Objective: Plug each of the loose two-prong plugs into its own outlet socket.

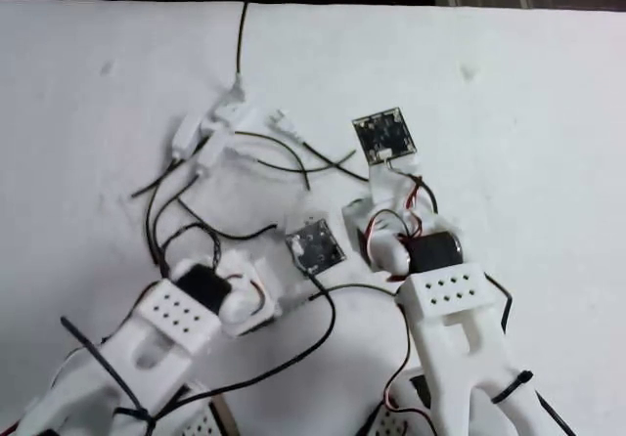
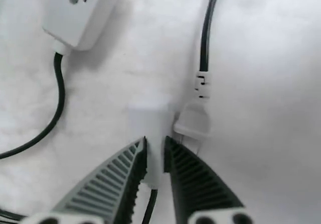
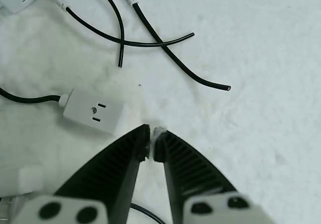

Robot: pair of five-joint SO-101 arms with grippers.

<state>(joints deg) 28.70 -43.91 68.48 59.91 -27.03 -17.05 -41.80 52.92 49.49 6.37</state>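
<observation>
a: what's your left gripper (image 2: 155,143) got?
b: it's pinched narrow on a white rectangular block (image 2: 149,119); the white two-prong plug on black cord (image 2: 193,122) lies just beside it, lengthwise parallel, prongs toward me

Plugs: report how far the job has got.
Done: nothing visibly mated; the outlet socket near the right hand shows bare slots, as does the white socket ahead of the left hand. In hand: that hand is clamped on a white block, a two-prong plug lying just beside it. Left: every plug, as far as shown.
</observation>
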